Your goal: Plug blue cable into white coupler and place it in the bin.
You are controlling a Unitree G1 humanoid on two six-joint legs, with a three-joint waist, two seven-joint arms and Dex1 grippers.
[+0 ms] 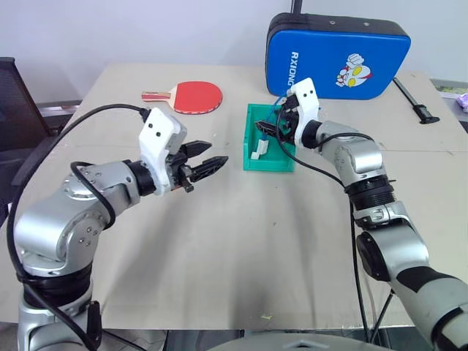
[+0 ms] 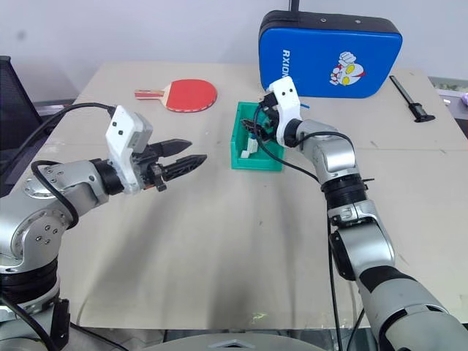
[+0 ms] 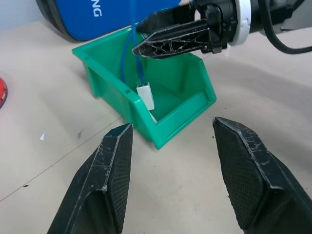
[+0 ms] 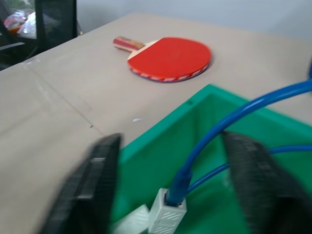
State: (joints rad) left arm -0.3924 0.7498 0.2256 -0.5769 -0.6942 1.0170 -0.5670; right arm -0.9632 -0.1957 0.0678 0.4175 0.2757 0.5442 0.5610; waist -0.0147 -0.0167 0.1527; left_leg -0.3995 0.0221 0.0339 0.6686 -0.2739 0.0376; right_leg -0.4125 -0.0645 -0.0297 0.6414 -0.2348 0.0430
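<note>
The left gripper [image 1: 203, 164] hangs above the bare tan surface [image 1: 241, 241], its two black fingers [image 3: 113, 180] parted about halfway with nothing between them; they point toward the one green bin [image 1: 252, 162], which sits just beyond their tips. One red table-tennis paddle [image 1: 194, 96] lies flat on the surface past the left fingers, well apart from them. Inside the bin lies the one blue cable [image 4: 229, 122], bent into a loop that rises over the rim, with its plug seated in the one white coupler [image 4: 166, 216]; the coupler rests down inside the bin against the near wall. A second small white piece shows beside the coupler at the bin floor, too blurred to tell what it is. The right gripper [image 1: 268, 129] hovers over the bin's open top, its two fingers [image 4: 85, 190] spread wide on either side of the cable loop and not closed on it; from the left wrist view they sit just above the cable and coupler, apart from both. Behind the right gripper stands one large blue padded case [image 1: 338, 55] with a cartoon print, and one black tool [image 1: 414, 101] lies on the surface to its right.
</note>
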